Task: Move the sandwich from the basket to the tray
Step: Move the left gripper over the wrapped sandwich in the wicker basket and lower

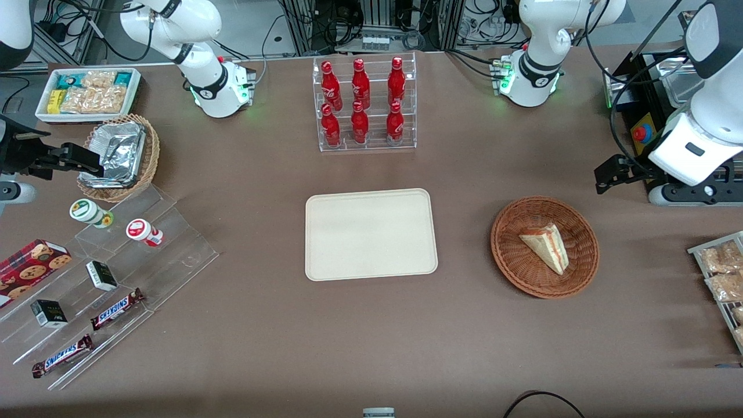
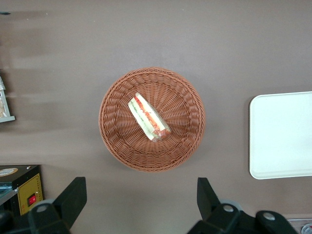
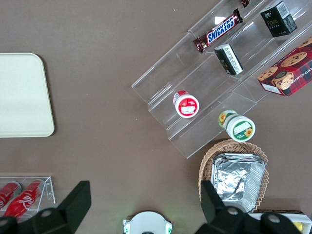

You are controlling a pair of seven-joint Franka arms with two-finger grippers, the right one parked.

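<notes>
The sandwich (image 1: 545,247), a pale wedge with red and green filling along one edge, lies in the round reddish-brown basket (image 1: 506,255). The cream tray (image 1: 370,234) lies bare beside the basket, toward the parked arm's end. My left gripper (image 1: 610,174) hangs high over the table, farther from the front camera than the basket and a little toward the working arm's end. In the left wrist view the gripper (image 2: 141,200) is open, its dark fingers (image 2: 73,199) wide apart over bare table beside the basket (image 2: 117,141). The sandwich (image 2: 148,118) and an edge of the tray (image 2: 282,134) also show there.
A clear rack of red bottles (image 1: 363,104) stands farther from the front camera than the tray. Acrylic steps with snacks (image 1: 110,273), a foil-filled tan basket (image 1: 119,151) and a white bin (image 1: 87,93) lie toward the parked arm's end. A wire rack of packets (image 1: 722,273) is near the basket.
</notes>
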